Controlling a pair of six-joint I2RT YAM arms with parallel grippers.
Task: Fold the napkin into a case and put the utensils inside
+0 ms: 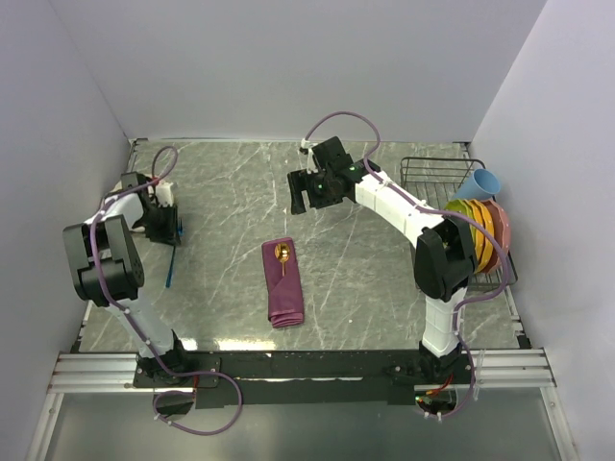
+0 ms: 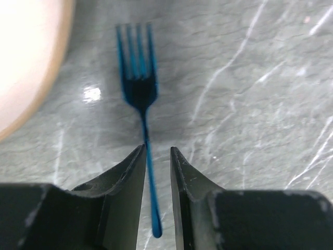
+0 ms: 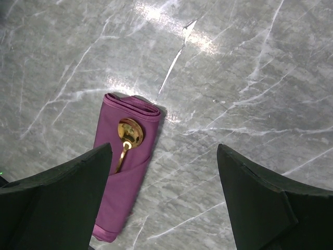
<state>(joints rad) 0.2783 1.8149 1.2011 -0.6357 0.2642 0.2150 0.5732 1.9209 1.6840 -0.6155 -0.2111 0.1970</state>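
The blue fork (image 2: pixel 138 88), thin, stiff, light and probably slippery, is sitting well to the left of the case (image 1: pixel 284 283). The left gripper (image 2: pixel 157 151) is flanking its handle with narrowly parted jaws, though whether they are pinching it cannot be told. The right gripper (image 3: pixel 164 148) is hovering over the desk (image 3: pixel 260 78) with jaws spread wide and empty. The soft case is holding the spoon (image 3: pixel 129 133), so a mid-handle grip is looking best.
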